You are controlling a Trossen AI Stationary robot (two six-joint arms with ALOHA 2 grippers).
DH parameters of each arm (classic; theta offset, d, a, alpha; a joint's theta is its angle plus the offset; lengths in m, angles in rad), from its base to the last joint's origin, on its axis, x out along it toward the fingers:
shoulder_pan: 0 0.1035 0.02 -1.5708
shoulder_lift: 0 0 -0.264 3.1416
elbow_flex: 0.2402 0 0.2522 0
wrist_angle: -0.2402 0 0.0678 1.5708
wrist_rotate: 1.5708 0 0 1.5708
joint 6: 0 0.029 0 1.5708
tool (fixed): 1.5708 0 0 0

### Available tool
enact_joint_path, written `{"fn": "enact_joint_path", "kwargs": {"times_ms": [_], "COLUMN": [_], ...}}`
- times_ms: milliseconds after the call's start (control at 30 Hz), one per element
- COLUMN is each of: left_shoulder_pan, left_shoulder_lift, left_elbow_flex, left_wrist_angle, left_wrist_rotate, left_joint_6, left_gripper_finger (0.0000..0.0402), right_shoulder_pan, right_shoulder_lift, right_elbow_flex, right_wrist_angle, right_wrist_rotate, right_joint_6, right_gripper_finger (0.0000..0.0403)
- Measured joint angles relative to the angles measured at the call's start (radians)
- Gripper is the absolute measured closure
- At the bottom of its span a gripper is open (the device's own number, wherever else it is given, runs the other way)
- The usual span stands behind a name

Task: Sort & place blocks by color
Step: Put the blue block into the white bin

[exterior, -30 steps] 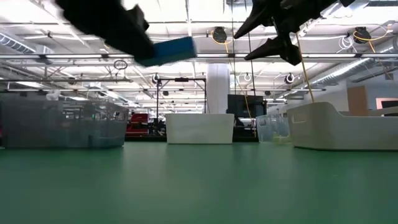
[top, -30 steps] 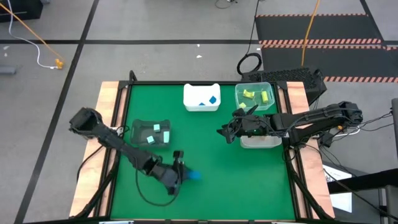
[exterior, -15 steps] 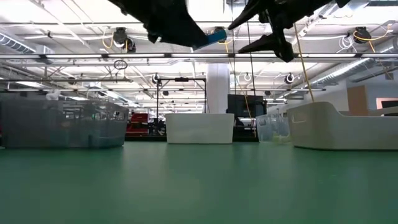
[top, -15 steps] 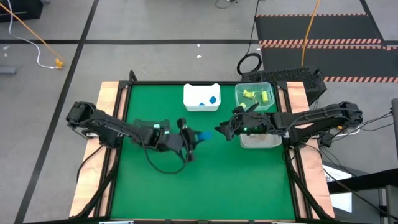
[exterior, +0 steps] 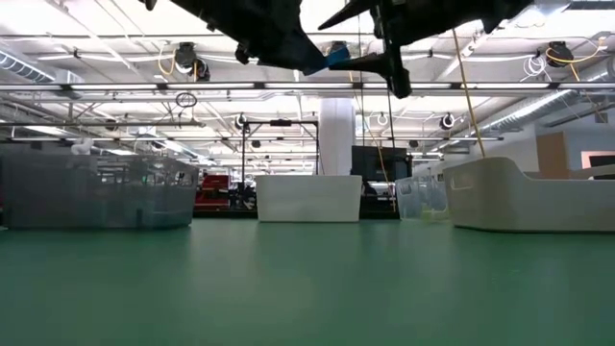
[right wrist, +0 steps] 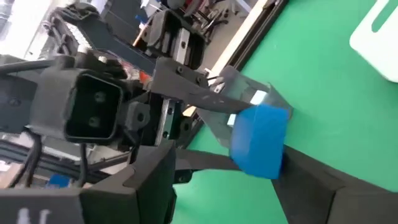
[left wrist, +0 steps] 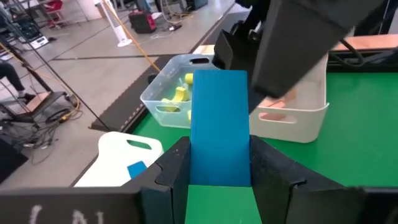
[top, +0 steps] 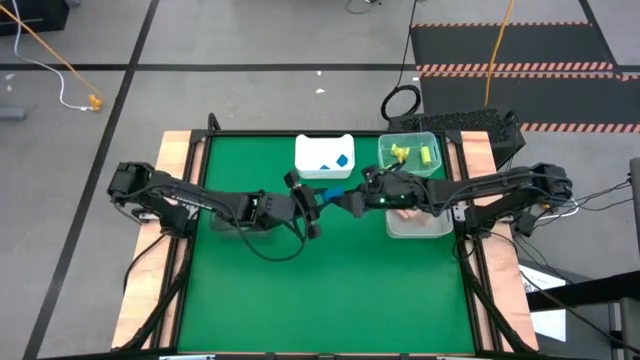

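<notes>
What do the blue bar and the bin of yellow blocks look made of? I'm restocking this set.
The blue bar looks like matte painted wood or dense foam: flat, even colour with no gloss, though the look leaves it open. The clear bin looks like thin translucent plastic, since its yellow blocks show through the wall.

I had both arms raised over the table's middle, meeting tip to tip. My left gripper [top: 318,194] reached toward 3 o'clock, clamped shut on a blue block [left wrist: 219,127]. My right gripper [top: 352,199] pointed toward 9 o'clock, fingers spread around it.
</notes>
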Motion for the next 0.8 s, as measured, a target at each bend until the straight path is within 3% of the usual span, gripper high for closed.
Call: {"fn": "enact_joint_path", "kwargs": {"times_ms": [200, 500, 800], "left_shoulder_pan": [-0.003, -0.002, -0.002], "left_shoulder_lift": [0.000, 0.001, 0.001], "left_elbow_flex": [0.000, 0.000, 0.000], "left_wrist_angle": [-0.003, -0.005, 0.000], "left_wrist_rotate": [-0.003, -0.019, -0.005], "left_joint_6": [0.019, 0.034, 0.016], "left_gripper_finger": [0.0274, 0.0272, 0.0164], "right_shoulder_pan": [-0.005, -0.027, -0.097], "right_shoulder_lift": [0.060, 0.072, 0.071], "right_elbow_flex": [0.000, 0.000, 0.000], "right_wrist_angle": [0.051, 0.044, 0.042], "right_wrist_rotate": [-0.004, -0.002, -0.091], "right_joint_6": [0.028, -0.002, -0.081], "right_gripper_finger": [0.0219, 0.0365, 0.0366]}}
